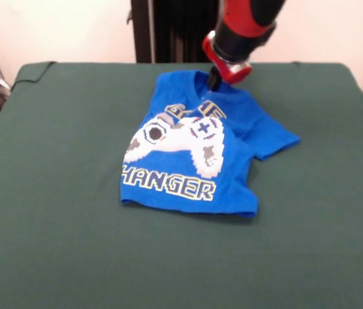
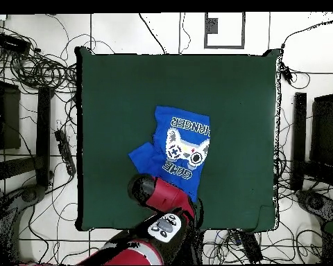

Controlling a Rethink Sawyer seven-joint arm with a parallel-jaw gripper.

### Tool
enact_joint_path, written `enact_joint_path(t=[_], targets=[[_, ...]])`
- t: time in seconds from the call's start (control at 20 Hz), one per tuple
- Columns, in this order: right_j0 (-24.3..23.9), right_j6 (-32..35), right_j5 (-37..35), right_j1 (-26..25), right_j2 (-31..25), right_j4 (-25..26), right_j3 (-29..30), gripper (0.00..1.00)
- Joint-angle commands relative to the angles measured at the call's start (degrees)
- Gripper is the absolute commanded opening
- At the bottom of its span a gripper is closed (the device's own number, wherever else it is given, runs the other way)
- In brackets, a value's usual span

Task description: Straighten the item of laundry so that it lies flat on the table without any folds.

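Note:
The bright blue T-shirt (image 1: 188, 154) lies print side up near the middle of the green table (image 1: 53, 193). Its collar points to the far side, toward the robot. One sleeve (image 1: 278, 138) sticks out to the right. The left side is folded under, so the lettering is cut off there, and the cloth is rumpled at the lower right. My gripper (image 1: 214, 80) points down at the collar, touching or just above it. In the overhead view the shirt (image 2: 180, 149) lies just above the red arm (image 2: 162, 197), which hides the gripper.
The robot's black pedestal (image 1: 168, 29) stands at the table's far edge. In the overhead view, cables (image 2: 37, 69) and dark equipment (image 2: 329, 131) lie on the floor around the table (image 2: 114, 104). Green cloth shows on all sides of the shirt.

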State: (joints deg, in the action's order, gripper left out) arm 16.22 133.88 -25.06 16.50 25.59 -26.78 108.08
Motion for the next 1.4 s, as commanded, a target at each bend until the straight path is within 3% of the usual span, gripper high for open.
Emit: enact_joint_path(t=[0.05,0.15,0.3,0.45,0.6,0.9,1.2,1.4], targets=[[-1.66,8.28,2.82,-3.13,-2.35,1.82,4.32,0.00],[-1.89,7.09,3.97,-2.67,-1.78,3.18,3.88,0.00],[-5.07,4.24,8.79,1.97,-4.21,4.88,3.20,0.00],[-5.66,3.14,3.96,8.73,-4.30,6.00,2.92,0.00],[-3.44,2.21,-8.55,14.90,0.00,9.50,-0.19,0.00],[-0.45,2.15,-13.25,19.69,5.94,14.98,-6.30,0.00],[-4.58,0.89,-15.76,25.18,1.30,15.06,-7.17,0.00],[-9.71,-1.06,-7.25,23.07,-5.40,13.91,-6.93,0.00]])
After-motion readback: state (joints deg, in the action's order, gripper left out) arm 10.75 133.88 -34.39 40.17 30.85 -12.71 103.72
